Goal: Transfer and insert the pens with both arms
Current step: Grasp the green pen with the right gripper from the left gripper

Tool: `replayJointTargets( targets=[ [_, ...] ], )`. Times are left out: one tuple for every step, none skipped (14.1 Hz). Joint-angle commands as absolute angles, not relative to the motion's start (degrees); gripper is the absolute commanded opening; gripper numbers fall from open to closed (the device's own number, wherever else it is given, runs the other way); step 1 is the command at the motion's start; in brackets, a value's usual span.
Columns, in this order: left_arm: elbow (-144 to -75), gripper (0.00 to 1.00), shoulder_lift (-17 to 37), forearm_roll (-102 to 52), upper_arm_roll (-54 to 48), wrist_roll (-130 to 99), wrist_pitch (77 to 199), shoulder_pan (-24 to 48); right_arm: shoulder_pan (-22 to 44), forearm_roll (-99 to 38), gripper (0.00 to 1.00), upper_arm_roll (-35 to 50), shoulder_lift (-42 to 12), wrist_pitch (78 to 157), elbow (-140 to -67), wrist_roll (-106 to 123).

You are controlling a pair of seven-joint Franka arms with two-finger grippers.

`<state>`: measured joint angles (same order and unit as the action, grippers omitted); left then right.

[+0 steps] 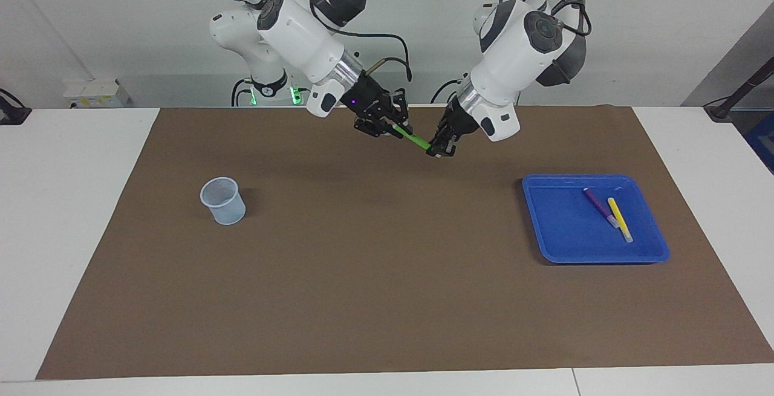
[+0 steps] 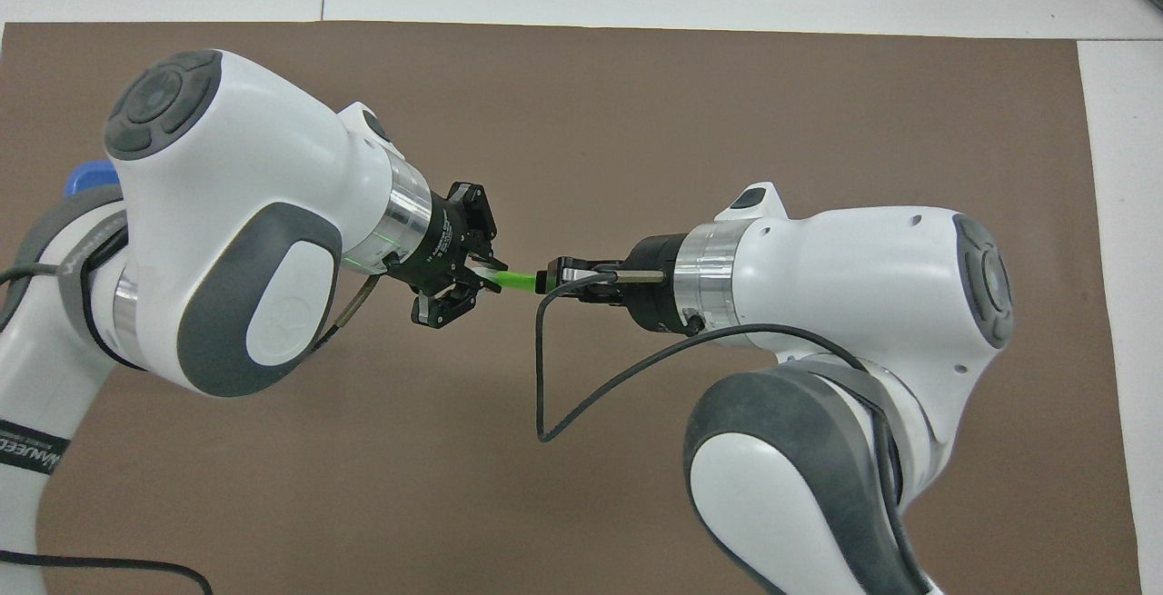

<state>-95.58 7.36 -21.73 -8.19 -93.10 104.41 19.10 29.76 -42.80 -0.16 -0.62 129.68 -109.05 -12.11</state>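
Facing view first: both grippers meet in the air over the brown mat [image 1: 375, 275], near its edge closest to the robots, around the middle of that edge. The green pen [image 1: 413, 138] spans between them. The left gripper [image 1: 440, 149] pinches one end; the right gripper [image 1: 394, 126] has its fingers around the other end, though whether they press on it I cannot tell. Toward the left arm's end of the mat sits the blue tray [image 1: 544, 245], with the purple pen [image 1: 598, 205] and yellow pen [image 1: 619, 218] lying side by side in it. Toward the right arm's end stands a mesh cup [image 1: 223, 201], upright.

Overhead now: the left gripper [image 2: 480, 279] and right gripper [image 2: 549, 280] point at each other, a short stretch of pen [image 2: 516, 280] showing between them. The left one's fingers look pressed onto the pen's pale end. The right one's fingers can be seen around the other end. A corner of the tray [image 2: 88, 179] peeks out beside the left arm.
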Motion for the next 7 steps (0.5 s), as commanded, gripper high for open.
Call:
replayJointTargets(
  targets=[
    [-97.30,1.00,4.83,-22.06,-7.21,-92.99,105.47,19.07,28.83,-42.89,0.00,-0.09,-0.70,127.09,-109.07,-12.74],
    [-97.29,1.00,4.75,-22.06,-7.21,-93.25,105.47,19.07,28.48,-42.72,0.00,-0.17,-0.79,125.70,-108.46,-12.74],
    [-97.38,1.00,4.57,-22.06,-7.21,-92.99,105.29,19.07,27.87,-42.63,0.00,-0.26,-0.79,124.55,-108.02,-12.74],
    [-97.38,1.00,4.57,-22.06,-7.21,-92.99,105.38,19.07,27.08,-42.45,0.00,-0.26,-0.79,123.41,-107.58,-12.74],
    [-97.38,1.00,4.57,-22.06,-7.21,-92.99,105.29,18.90,25.94,-41.23,0.00,-0.26,-0.88,121.31,-106.71,-12.74],
    [-97.38,1.00,4.57,-22.06,-7.21,-92.90,105.12,18.72,24.80,-38.35,0.00,-0.26,-0.97,118.94,-105.48,-12.74],
    [-97.38,1.00,4.48,-21.89,-7.12,-93.07,104.94,18.37,23.74,-35.54,0.00,-0.18,-0.97,116.83,-104.60,-12.74]
  ],
)
